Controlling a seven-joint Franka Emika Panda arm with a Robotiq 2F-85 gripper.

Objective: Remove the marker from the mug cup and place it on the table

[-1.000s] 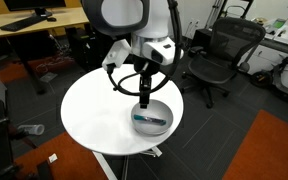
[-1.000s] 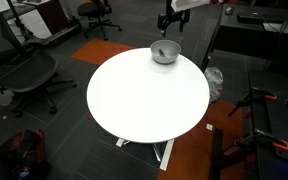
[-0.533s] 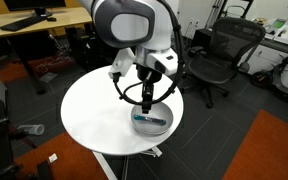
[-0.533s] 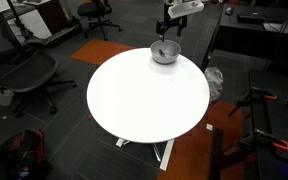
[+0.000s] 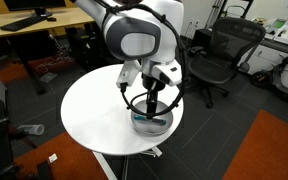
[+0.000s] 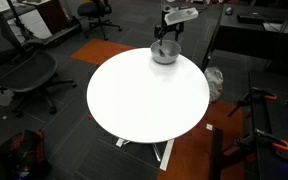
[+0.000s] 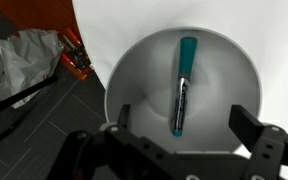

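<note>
Step in hand: approach for the pick; marker not yet gripped.

Wrist view: gripper (image 7: pixel 182 130) spread wide, nothing between the fingers (image 7: pixel 246 125).

Just beyond the fingertips, on the midline between them: marker (image 7: pixel 182 85), flat on the bottom of the bowl (image 7: pixel 119 80), long axis pointing away from the fingers, teal end farthest. Nothing else in the bowl.

Outward of the right finger, around the bowl: white table (image 7: pixel 279 40); outward of the left: the table's edge and the floor.

In both exterior views: gripper low over the bowl, close to the table's edge.

Next move, by judgement: descend, straddle the dark barrel, close across it, lift clear of the rim, set down on bare tabletop beside the bowl. Risk: fingertips catching the curved wall.
</note>
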